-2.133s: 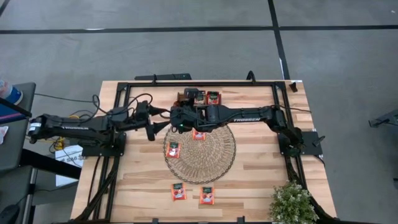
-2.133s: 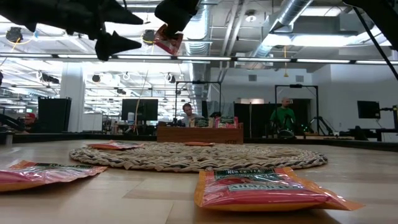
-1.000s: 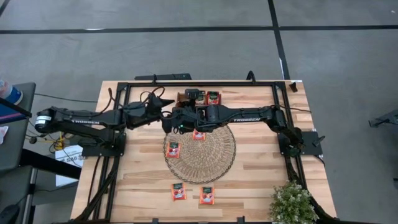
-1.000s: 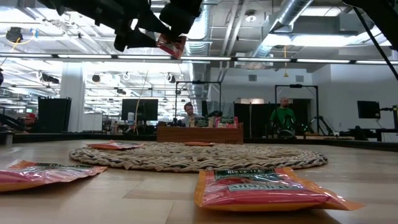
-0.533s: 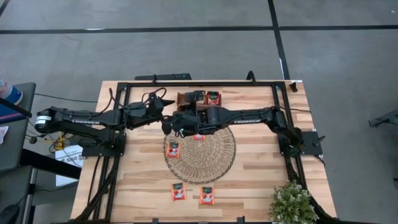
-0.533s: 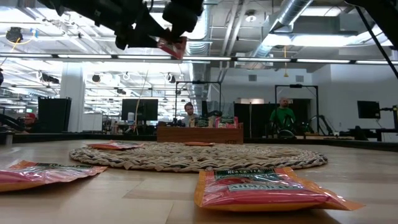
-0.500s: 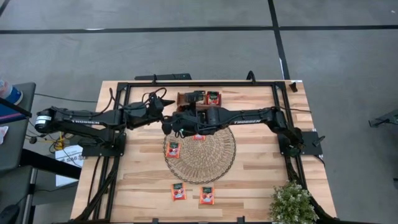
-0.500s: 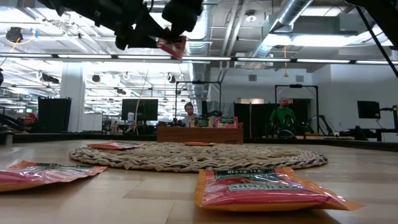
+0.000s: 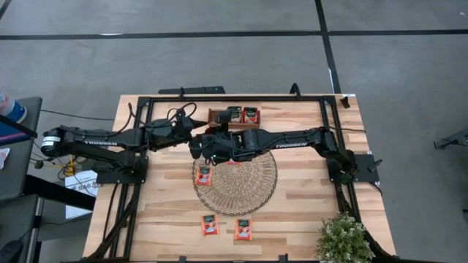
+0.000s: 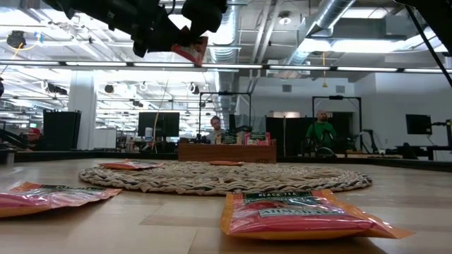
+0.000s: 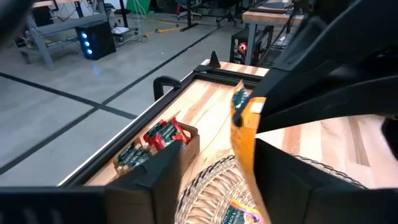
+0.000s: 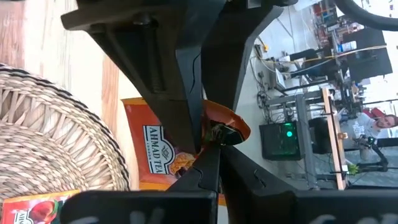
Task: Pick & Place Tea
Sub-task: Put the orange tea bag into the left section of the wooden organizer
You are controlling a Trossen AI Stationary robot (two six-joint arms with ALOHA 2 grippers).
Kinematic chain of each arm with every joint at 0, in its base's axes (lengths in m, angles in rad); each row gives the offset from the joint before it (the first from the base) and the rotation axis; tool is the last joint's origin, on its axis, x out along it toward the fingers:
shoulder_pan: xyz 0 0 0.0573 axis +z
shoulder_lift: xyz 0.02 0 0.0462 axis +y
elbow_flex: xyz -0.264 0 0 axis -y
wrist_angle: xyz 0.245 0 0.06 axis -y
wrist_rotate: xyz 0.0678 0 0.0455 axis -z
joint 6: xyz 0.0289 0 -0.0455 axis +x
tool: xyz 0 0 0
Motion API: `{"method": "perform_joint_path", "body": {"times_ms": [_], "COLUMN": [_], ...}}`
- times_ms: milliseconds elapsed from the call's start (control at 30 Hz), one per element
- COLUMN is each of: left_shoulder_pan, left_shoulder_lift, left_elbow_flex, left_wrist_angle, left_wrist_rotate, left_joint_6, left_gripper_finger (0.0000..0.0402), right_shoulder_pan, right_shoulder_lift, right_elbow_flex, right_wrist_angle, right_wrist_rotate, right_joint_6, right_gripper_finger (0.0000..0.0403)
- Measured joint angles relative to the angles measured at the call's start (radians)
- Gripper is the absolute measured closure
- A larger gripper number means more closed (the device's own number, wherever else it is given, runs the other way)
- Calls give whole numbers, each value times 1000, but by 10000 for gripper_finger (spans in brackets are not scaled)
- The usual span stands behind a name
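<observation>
Closing in since a moment ago, the left end effector (image 10: 166, 44) now brackets the red tea sachet (image 10: 189, 52) that the shut right end effector (image 10: 200, 32) holds above the woven mat (image 9: 235, 181), fingers partly open.

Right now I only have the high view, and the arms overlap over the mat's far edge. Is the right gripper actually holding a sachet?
Observer: Yes. The right wrist view shows the right gripper shut on the edge of a red-orange tea sachet.
Operator: Left gripper on it too?
Observer: Not clamped. In the left wrist view the left gripper has a finger on either side of the sachet, with a gap on one side.
Operator: Clear of the table?
Observer: In the low view the sachet hangs well above the woven mat and touches nothing below.
</observation>
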Motion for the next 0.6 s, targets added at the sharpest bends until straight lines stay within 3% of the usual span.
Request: {"method": "perform_joint_path", "body": {"times_ms": [367, 600], "left_shoulder_pan": [-1, -1], "left_shoulder_lift": [-1, -1], "left_elbow_flex": [0, 0], "left_wrist_angle": [13, 13], "left_wrist_rotate": [20, 23], "left_joint_6": [-7, -29], "left_gripper_finger": [389, 401], "right_shoulder_pan": [-1, -1], "right_shoulder_lift": [0, 0], "right_elbow_flex": [0, 0], "right_wrist_angle": [2, 0], "right_wrist_rotate": [-15, -18], "right_joint_6": [0, 0], "right_gripper_finger": [403, 402]}}
